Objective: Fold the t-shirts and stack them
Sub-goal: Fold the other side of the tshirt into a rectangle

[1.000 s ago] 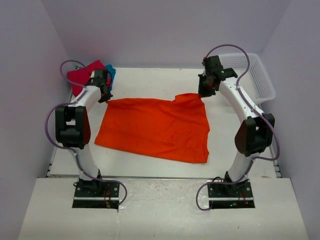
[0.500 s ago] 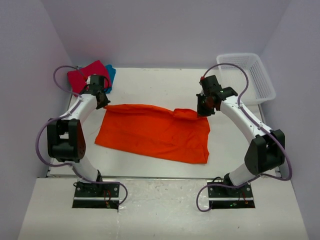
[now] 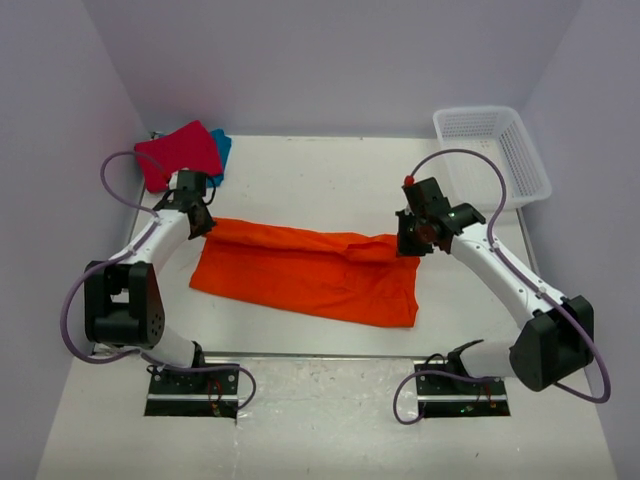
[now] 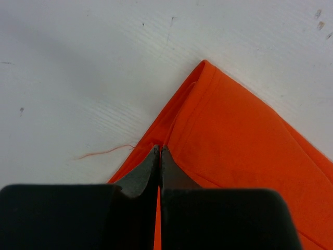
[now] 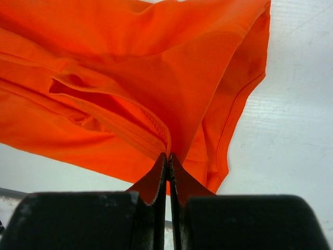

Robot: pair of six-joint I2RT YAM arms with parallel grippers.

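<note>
Now, left gripper (image 4: 158,151): closed tight on the orange t-shirt's (image 3: 310,275) far left corner.
Right gripper (image 5: 168,156): closed tight on its far right corner.
Orange t-shirt: laid across the table (image 3: 320,175).
Red t-shirt (image 3: 180,150), teal t-shirt (image 3: 222,150): piled at the far left.

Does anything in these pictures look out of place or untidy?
Two small things. The orange t-shirt is bunched into wrinkles at the right pincer, so its folded edge is uneven there. A loose thread lies on the table beside the corner held by the left pincer.
</note>
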